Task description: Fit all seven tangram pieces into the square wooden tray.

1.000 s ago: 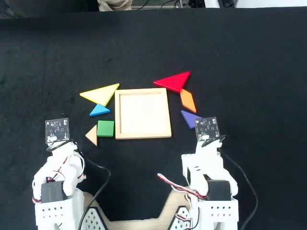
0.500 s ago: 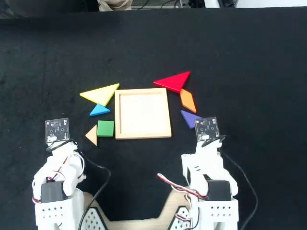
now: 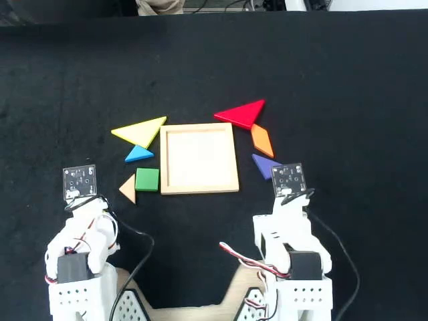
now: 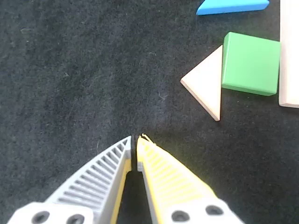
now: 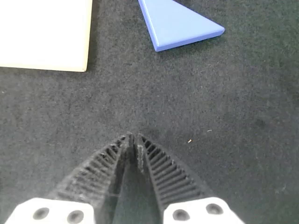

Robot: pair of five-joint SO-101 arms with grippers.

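Note:
The square wooden tray [image 3: 199,158] lies empty mid-table. Left of it are a yellow triangle [image 3: 142,131], a blue triangle [image 3: 138,154], a green square [image 3: 147,179] and a small pale wooden triangle [image 3: 128,189]. Right of it are a red triangle [image 3: 242,113], an orange parallelogram [image 3: 263,140] and a purple triangle [image 3: 266,165]. Both arms sit folded near the table's front. My left gripper [image 4: 135,138] is shut over bare cloth, short of the pale triangle [image 4: 205,89] and green square [image 4: 250,63]. My right gripper [image 5: 133,136] is shut, short of the purple triangle [image 5: 178,23] and the tray corner [image 5: 56,46].
Black cloth [image 3: 348,100] covers the whole table, with wide bare areas at the back and both sides. The arm bases and cables [image 3: 241,257] occupy the front edge.

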